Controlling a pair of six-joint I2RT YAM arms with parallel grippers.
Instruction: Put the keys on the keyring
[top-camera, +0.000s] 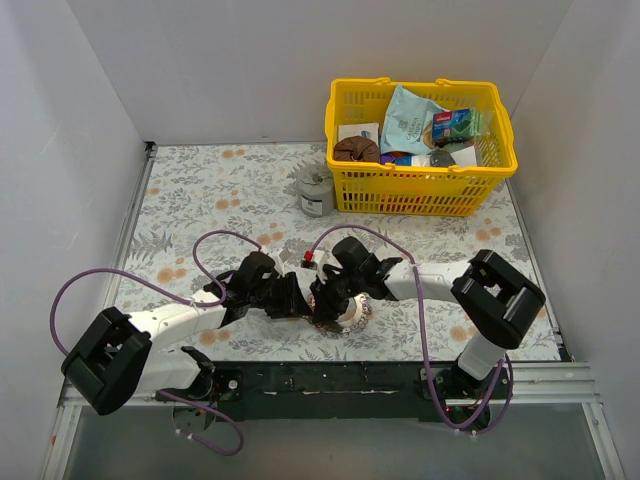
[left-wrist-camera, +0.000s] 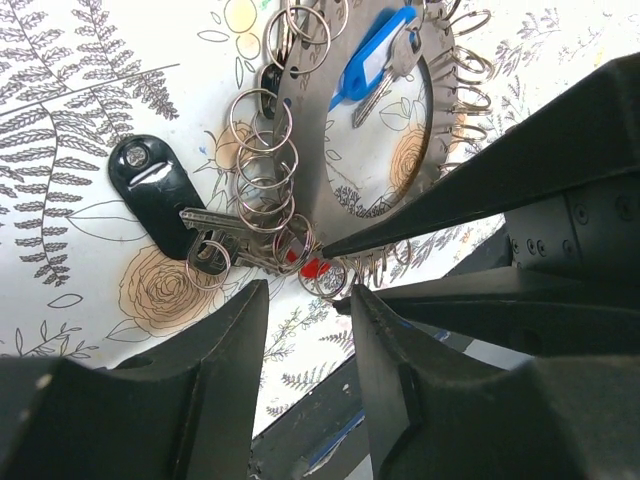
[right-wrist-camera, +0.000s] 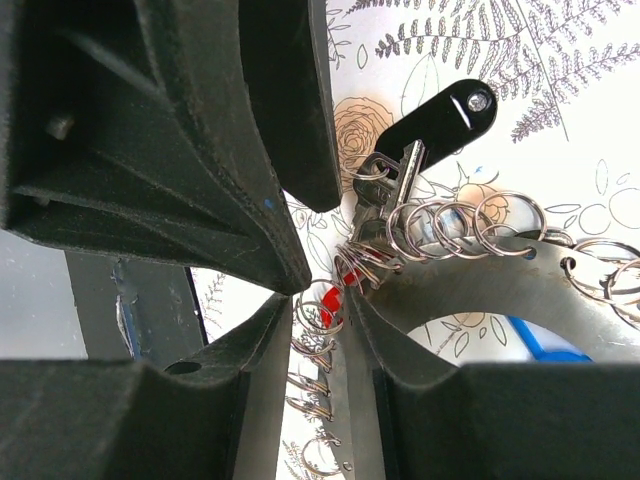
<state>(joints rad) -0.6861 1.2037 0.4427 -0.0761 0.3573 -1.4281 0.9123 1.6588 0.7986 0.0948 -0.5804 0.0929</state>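
The keyring is a flat silvery metal hoop (left-wrist-camera: 305, 150) hung with several small split rings (left-wrist-camera: 262, 175), lying on the floral table between both grippers (top-camera: 352, 316). A key with a black fob (left-wrist-camera: 155, 190) (right-wrist-camera: 445, 115) lies beside it. A key with a blue tag (left-wrist-camera: 375, 55) rests inside the hoop. A small red tag (left-wrist-camera: 312, 267) sits at the rim. My right gripper (right-wrist-camera: 318, 298) is part open at the hoop's rim, with split rings between its fingers. My left gripper (left-wrist-camera: 308, 292) is open just short of the red tag, nothing between its fingers.
A yellow basket (top-camera: 420, 190) full of packets stands at the back right. A grey tin cup (top-camera: 315, 190) is just left of it. The black rail at the table's near edge (top-camera: 330, 380) runs close under both grippers. White walls enclose the table.
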